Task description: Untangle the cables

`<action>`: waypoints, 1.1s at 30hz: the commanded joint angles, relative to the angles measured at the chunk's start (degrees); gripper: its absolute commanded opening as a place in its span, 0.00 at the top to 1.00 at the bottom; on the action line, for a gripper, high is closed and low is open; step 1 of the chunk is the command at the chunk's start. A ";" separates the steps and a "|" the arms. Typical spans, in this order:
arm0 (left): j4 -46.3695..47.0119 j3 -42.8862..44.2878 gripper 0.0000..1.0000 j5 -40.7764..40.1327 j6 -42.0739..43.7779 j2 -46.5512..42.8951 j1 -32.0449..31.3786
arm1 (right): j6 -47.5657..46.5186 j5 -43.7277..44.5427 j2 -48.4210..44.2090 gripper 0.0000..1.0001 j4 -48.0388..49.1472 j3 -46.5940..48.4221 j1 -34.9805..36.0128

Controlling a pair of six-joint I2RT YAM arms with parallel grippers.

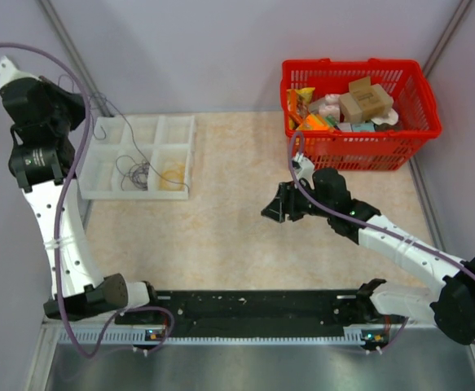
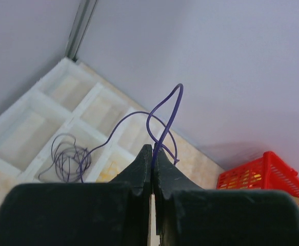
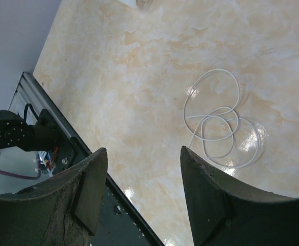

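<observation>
My left gripper [image 1: 88, 114] is raised at the far left, above the white compartment tray [image 1: 157, 145]. In the left wrist view the left gripper [image 2: 153, 151] is shut on a thin purple wire [image 2: 165, 120] that loops above the jaws and runs down to a dark tangle of wires [image 2: 67, 159] in a tray compartment. The tangle [image 1: 135, 172] lies beside a yellowish wire [image 1: 172, 173] in the adjoining compartment. My right gripper [image 1: 271, 210] is open and empty over mid-table. In the right wrist view a whitish wire [image 3: 218, 125] lies coiled on the table beyond the right gripper [image 3: 144, 154].
A red basket [image 1: 359, 151] full of packets stands at the back right and shows in the left wrist view [image 2: 262, 177]. The tray [image 2: 57, 115] sits against the back-left wall. A black rail [image 1: 253, 305] runs along the near edge.
</observation>
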 commanded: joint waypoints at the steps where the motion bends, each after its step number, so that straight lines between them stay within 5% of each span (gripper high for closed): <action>1: 5.63 12.39 1.00 6.18 3.60 4.58 2.53 | -1.27 -0.82 -1.80 0.42 1.36 0.95 -0.39; 9: 10.72 21.55 1.00 5.13 6.68 8.90 3.93 | -1.88 -1.26 0.48 0.42 1.54 1.74 -0.91; 17: 19.07 11.98 1.00 13.63 3.00 11.45 7.09 | -1.53 -1.70 2.42 0.42 2.85 2.18 -1.36; 33: 15.65 24.80 1.00 16.64 2.90 16.38 9.82 | 0.14 -2.40 3.74 0.42 5.05 1.83 -1.44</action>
